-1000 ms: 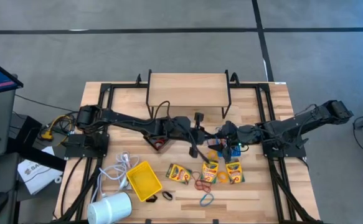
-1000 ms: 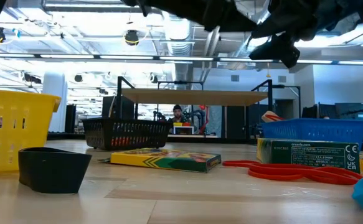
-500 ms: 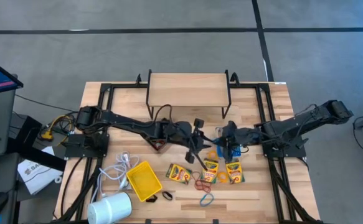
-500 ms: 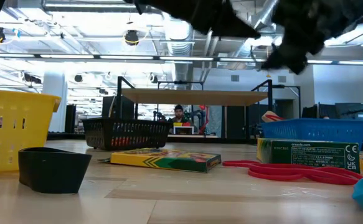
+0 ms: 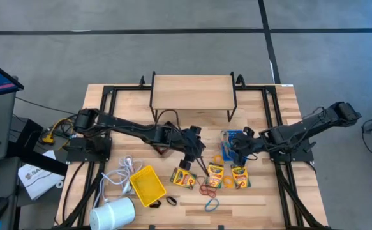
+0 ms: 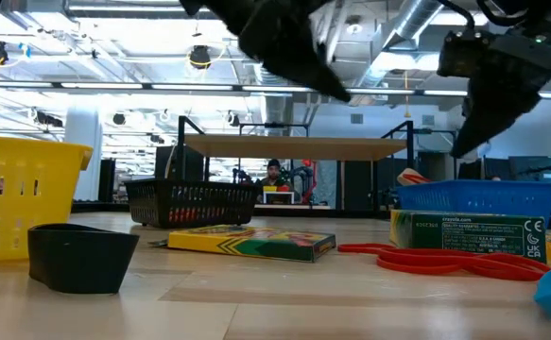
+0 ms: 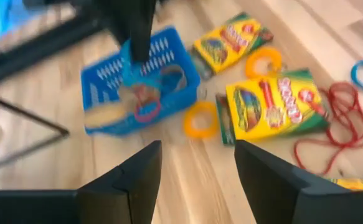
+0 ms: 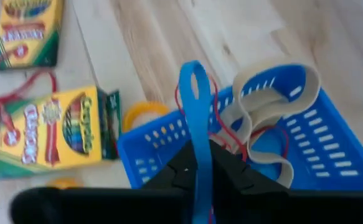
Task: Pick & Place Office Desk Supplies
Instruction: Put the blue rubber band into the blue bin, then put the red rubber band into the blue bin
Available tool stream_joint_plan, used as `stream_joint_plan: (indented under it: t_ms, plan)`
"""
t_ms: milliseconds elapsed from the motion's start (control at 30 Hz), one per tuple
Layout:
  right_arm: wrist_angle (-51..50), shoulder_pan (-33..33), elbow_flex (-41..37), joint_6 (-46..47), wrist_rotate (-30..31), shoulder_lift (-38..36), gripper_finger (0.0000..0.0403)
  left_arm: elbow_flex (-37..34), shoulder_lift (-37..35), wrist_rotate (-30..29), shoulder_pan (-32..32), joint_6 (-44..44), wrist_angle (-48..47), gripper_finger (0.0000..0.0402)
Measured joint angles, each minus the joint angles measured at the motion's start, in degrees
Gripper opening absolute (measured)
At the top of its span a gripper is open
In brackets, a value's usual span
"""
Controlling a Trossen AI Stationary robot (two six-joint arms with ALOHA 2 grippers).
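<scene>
My right pincer [image 8: 197,177] is clenched on a blue rubber band [image 8: 195,118], the loop standing up out of the fingers with its long axis running straight away from the pincer, over the blue bin [image 8: 281,146]. A pale tan band [image 8: 274,118] and thin red rings lie folded inside that bin. Just beside the bin's wall on the table [image 8: 169,37] sits a yellow ring [image 8: 145,113], then a crayon box [image 8: 50,134] lying flat with its long axis pointing toward the bin, a red band [image 8: 0,118] at its far end, and a second crayon box [image 8: 27,28] farther off.

My left pincer [image 7: 197,180] is released, its two dark fingers [image 7: 134,180] spread wide above bare wood, short of the blue bin and the yellow ring. Beyond it one crayon box lies with its long axis across the view, a loose red band trailing off its end; another box lies angled past the bin.

From above, the left pincer [image 5: 195,148] hovers mid-table and the right pincer [image 5: 233,145] hangs by the blue bin [image 5: 230,142]. Three crayon boxes lie in a row nearer the front edge. The yellow bin [image 5: 147,185] sits to the left, tilted diagonally, and the black bin [image 6: 195,203] shows in the low view.
</scene>
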Motion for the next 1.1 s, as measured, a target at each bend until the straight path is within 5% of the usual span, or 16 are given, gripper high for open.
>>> stream_joint_plan:
  t_ms: [300,500,867,1100]
  plan:
    - [-1.4,-0.2,0.0,-2.3,-3.2,0.0,0.0171,-8.0,0.0,7.8,-1.5,-3.7,4.5,0.0198]
    - [4.5,-1.1,0.0,-2.7,-2.8,0.0,0.0238,-11.4,1.8,12.3,-3.3,-3.9,17.5,0.0198]
    - [12.9,-3.8,1.6,-10.0,-2.7,0.0,0.0249,-6.8,12.2,17.4,-3.7,-5.4,22.2,0.0184]
    - [12.6,-6.1,3.7,-11.4,-2.7,0.0,0.0249,1.1,17.5,19.4,-4.7,-6.9,14.7,0.0168]
